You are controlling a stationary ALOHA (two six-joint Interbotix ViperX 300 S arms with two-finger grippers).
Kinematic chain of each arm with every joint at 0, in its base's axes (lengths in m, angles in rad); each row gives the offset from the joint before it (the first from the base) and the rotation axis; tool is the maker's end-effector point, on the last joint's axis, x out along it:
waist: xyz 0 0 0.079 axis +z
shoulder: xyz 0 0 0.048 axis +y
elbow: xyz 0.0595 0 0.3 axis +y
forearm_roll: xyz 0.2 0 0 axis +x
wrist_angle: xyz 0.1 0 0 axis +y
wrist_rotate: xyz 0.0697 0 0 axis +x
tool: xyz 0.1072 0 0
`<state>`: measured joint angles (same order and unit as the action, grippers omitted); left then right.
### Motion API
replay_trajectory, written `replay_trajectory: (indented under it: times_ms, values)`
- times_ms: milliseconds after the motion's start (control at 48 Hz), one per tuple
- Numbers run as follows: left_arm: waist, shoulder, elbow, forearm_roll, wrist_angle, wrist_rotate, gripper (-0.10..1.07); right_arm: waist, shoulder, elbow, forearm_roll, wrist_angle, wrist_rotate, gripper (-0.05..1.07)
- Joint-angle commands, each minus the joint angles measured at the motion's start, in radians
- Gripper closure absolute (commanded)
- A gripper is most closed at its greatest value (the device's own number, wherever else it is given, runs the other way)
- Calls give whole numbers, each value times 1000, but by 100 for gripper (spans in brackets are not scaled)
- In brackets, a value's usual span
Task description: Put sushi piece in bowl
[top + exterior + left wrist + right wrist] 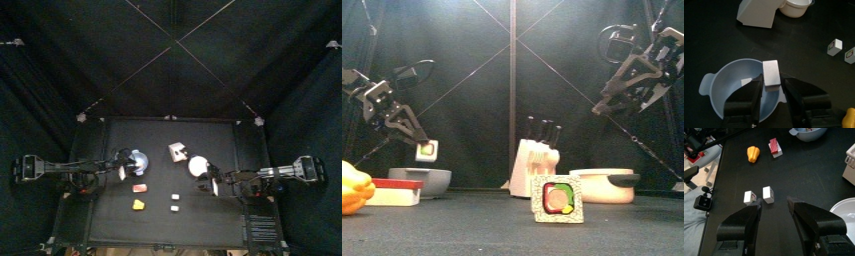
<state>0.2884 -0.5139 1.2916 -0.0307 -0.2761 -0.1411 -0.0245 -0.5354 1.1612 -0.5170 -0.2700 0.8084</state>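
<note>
A white sushi piece stands upright between the jaws of my left gripper, right over the pale blue bowl. From the front, that piece hangs a little above the bowl's rim. Another sushi piece, with a speckled white edge and a tan centre, stands at the table's front middle. Seen from the right wrist, a further piece sits beside it. My right gripper hangs open and empty, high over the table's right side.
A white knife block stands mid-table, with a white pot to its right. A yellow pepper and a red and white block lie at the front left.
</note>
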Motion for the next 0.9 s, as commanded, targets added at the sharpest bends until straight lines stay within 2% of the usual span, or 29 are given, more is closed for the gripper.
replay_trajectory:
  times_ms: [0, 750, 875]
  values:
    - [0, -2, -15, -5, -3, 0, 12, 0, -5, -23, 3, -8, -3, 21]
    - [-6, -2, -29, -3, -12, 3, 12, 0, -5, -23, 2, -8, -3, 21]
    - [-37, -2, -35, 3, -26, 5, 12, 2, -5, -23, 2, -6, -3, 21]
